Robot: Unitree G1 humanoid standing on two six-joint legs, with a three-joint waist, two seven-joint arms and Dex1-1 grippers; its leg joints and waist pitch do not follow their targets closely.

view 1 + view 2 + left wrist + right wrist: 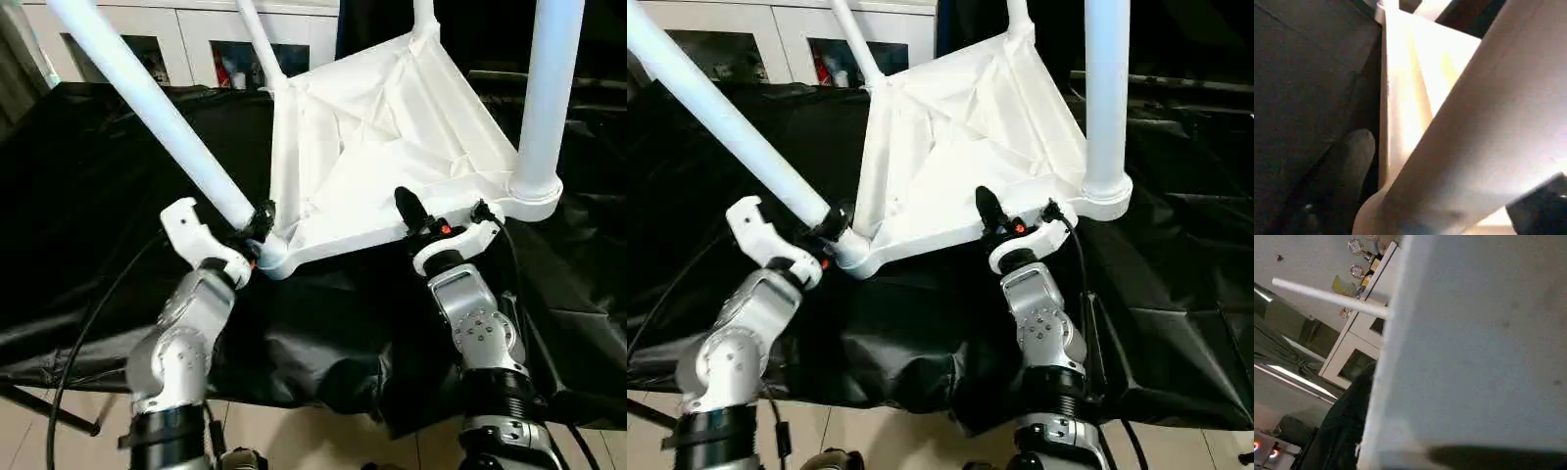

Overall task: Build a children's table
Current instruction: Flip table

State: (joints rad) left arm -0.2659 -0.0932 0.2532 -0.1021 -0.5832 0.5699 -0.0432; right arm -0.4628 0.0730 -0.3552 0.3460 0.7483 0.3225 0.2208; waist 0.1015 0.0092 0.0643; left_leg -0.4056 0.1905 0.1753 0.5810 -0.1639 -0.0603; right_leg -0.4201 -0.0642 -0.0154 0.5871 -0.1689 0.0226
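White ribbed plastic tabletop (392,147) | left claw (235,227) spread around tubular leg (147,103) | right claw (441,223) clenching rim

Both silver forearms reach up and forward. The left gripper (257,223) has its fingers spread either side of a leg's base (not pinching it). The right gripper (443,217) has its fingers set over the tabletop's near edge.

We see a desk (88,196) draped in wrinkled black cloth (323,338) that hangs over its near edge. Resting directly on the cloth is the upturned white tabletop (382,147), ribbed underside up, with its legs (147,108) rising from the corner sockets.
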